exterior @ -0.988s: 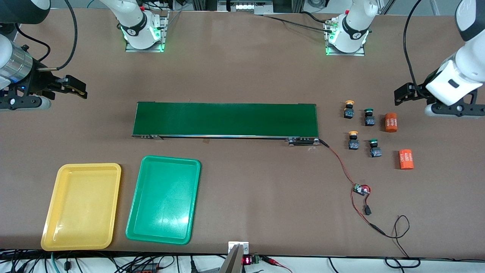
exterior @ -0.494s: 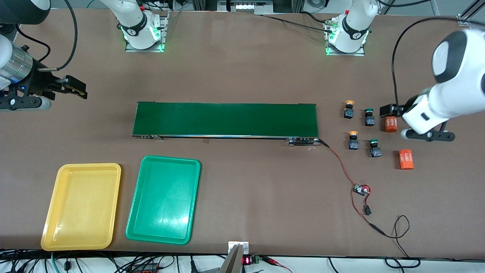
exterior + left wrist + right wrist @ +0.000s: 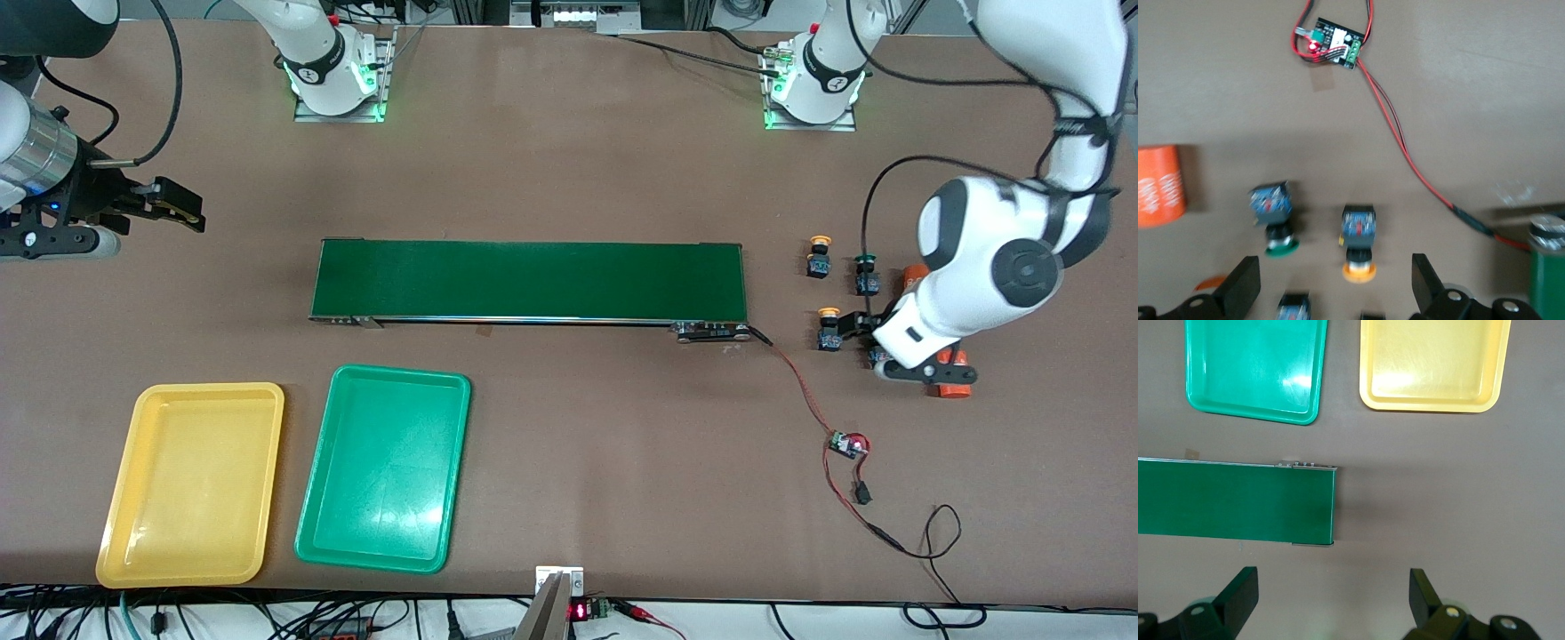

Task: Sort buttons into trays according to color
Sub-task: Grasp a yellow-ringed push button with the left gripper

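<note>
Left wrist view shows the left gripper (image 3: pixel 1331 293) with jaws wide apart, holding nothing, over the four buttons (image 3: pixel 1358 243) on the tabletop (image 3: pixel 569 160) near its own end. Yellow tray (image 3: pixel 191 484) and green tray (image 3: pixel 384 468) sit beside each other. Right gripper (image 3: pixel 1331 607) waits, jaws spread.

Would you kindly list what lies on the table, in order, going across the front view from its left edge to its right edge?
yellow tray → green tray → conveyor belt → yellow-capped buttons → green-capped buttons → orange cylinder
</note>
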Robot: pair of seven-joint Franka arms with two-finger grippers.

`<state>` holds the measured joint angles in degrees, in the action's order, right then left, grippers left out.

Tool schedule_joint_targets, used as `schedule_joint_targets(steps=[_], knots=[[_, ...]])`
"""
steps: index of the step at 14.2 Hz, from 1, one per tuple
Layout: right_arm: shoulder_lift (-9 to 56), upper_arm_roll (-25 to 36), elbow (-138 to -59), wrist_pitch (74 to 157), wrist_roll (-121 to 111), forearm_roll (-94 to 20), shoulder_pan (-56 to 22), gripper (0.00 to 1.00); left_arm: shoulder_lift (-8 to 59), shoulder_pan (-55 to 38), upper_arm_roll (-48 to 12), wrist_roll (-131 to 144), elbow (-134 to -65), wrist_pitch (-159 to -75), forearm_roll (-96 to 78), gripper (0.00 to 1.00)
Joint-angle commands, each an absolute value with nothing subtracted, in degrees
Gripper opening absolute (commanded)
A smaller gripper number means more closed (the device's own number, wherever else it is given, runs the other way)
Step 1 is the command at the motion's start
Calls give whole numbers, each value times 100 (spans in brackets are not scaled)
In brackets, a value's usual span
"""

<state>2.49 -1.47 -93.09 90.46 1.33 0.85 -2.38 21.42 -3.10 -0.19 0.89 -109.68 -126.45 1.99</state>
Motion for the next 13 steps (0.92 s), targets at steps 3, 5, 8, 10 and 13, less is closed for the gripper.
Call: schedule_joint_targets(steps=[3, 5, 8, 10, 13], knots=[[246, -158, -9308, 9035, 114, 26, -228, 100, 2144, -325, -26, 185, -12100, -14348, 308, 100], [255, -158, -9308, 9026, 114, 26, -229, 100, 2276, -325, -26, 185, -12470, -15044, 308, 100], [255, -158, -9308, 9009, 106, 26, -220, 100, 2434, -325, -26, 185, -12586, -15231, 308, 99], [255, -158, -9308, 9000, 105, 26, -220, 100, 2496, -334, -35, 185, -12586, -15240, 316, 94], [255, -158, -9299, 9009, 105, 26, -220, 100, 2593, -325, -79, 185, -12586, -15240, 316, 74]])
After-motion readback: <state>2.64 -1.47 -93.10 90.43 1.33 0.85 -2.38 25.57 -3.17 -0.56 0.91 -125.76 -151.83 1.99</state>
